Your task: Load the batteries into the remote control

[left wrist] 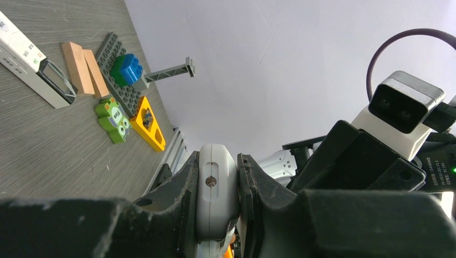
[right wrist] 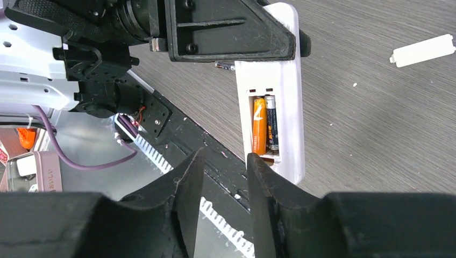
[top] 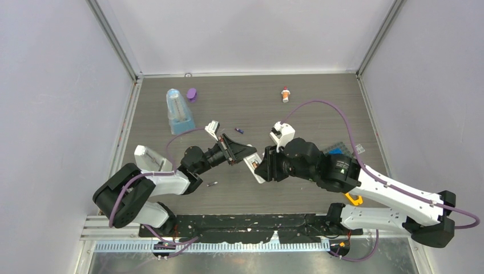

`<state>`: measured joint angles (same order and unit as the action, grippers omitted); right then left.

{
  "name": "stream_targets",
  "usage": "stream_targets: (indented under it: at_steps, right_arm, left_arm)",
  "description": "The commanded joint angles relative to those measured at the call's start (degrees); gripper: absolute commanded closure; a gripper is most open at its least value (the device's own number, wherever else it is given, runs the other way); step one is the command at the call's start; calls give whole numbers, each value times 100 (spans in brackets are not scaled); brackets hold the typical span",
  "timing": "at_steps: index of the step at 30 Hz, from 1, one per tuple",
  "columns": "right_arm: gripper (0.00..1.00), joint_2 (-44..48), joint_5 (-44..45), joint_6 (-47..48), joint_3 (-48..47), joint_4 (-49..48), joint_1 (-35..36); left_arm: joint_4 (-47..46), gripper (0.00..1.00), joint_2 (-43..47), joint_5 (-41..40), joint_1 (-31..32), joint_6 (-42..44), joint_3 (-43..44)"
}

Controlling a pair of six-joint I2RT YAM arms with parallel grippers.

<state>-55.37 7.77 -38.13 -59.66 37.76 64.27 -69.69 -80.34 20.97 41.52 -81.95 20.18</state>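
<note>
Left claw (left wrist: 217, 180): clamped on the remote control (right wrist: 290, 107) by its long edges, holding it above the surface (top: 319, 108), mid-scene.
Remote back: compartment open, facing the right wrist camera.
In compartment: orange battery (right wrist: 259, 126) and dark battery (right wrist: 271, 123), side by side.
Right claw (right wrist: 225, 164): jaws parted, nothing between them, tips right at the remote's compartment end.
Loose on surface: purple battery (top: 240, 131) beyond the claws; second dark battery (top: 212, 184) near the left arm.
</note>
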Motion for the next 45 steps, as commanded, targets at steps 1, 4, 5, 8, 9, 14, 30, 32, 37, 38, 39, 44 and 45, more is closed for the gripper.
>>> stream_targets:
  at_steps: [1, 4, 5, 8, 9, 14, 30, 32, 37, 38, 39, 44, 45]
  right_arm:
    - [58, 11, 8, -84, 74, -101, -29]
    - [58, -50, 10, -99, 77, -46, -31]
    - [58, -74, 16, -110, 77, -13, -29]
    - [60, -171, 20, -108, 65, 61, -31]
    - [63, -238, 21, -120, 61, 88, -29]
    - [73, -402, 31, -162, 83, 61, -31]
    - [76, -569, 270, -173, 66, 118, -29]
    - [76, -556, 290, -179, 80, 115, -29]
    - [75, -200, 273, -204, 274, -259, -24]
    - [75, -52, 298, -237, 303, -312, -26]
    - [74, 23, 314, -264, 364, -401, -28]
    - [73, 485, 478, -614, 588, -682, -32]
    - [73, 542, 486, -668, 699, -743, -31]
  left_arm:
    - [-466, 100, 71, -46, 23, -6, -19]
    - [-465, 100, 84, -56, 23, -12, -27]
    - [-466, 100, 90, -62, 23, -6, -40]
    - [-471, 100, 97, -73, 23, -7, -46]
    - [-467, 100, 93, -73, 22, -11, -39]
    - [-476, 100, 87, -73, 23, -5, -50]
    - [-519, 100, 97, -81, 23, -73, -58]
    - [-519, 100, 105, -88, 23, -84, -63]
    - [-519, 100, 123, -165, 23, -108, -97]
    - [-519, 100, 123, -182, 23, -117, -102]
    - [-519, 100, 131, -204, 23, -131, -114]
    - [-528, 100, 133, -254, 23, -131, -112]
    - [-528, 100, 133, -252, 23, -114, -111]
